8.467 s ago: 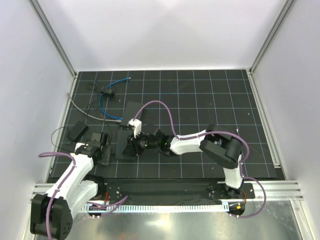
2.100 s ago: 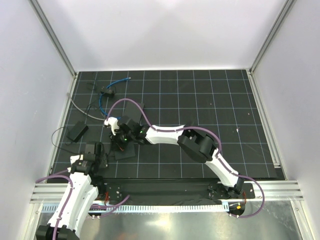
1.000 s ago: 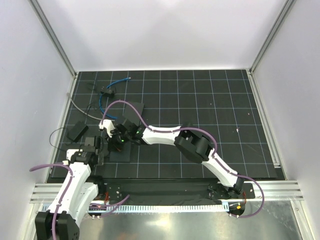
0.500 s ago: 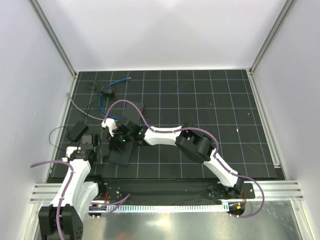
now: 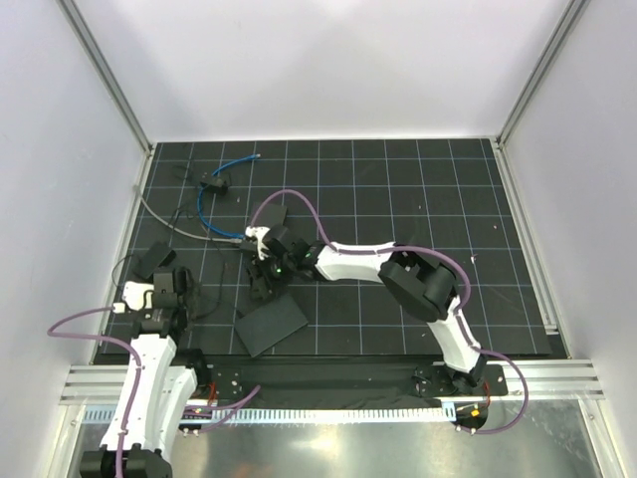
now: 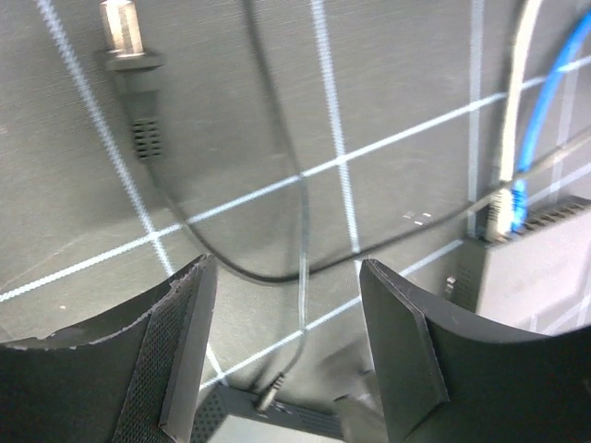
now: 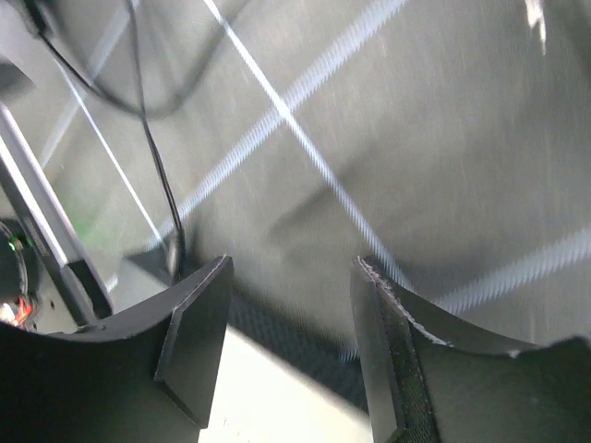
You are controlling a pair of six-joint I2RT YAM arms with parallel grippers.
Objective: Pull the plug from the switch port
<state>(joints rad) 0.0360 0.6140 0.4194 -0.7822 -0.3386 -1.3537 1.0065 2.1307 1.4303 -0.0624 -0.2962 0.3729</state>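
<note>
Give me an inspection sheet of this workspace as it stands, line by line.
Surface: black grid mat, lying flat.
Job's things: plug sits in the port of the black box; not yet pulled.
Clutter: black slab, small black block, power plug.
Grippers: left gripper and right gripper, jaws open, nothing between them.
Cables: blue cable runs to the plug; grey cable lies beside it; thin black wire lies loose on the mat.
Surroundings: white walls, metal frame posts.
</note>
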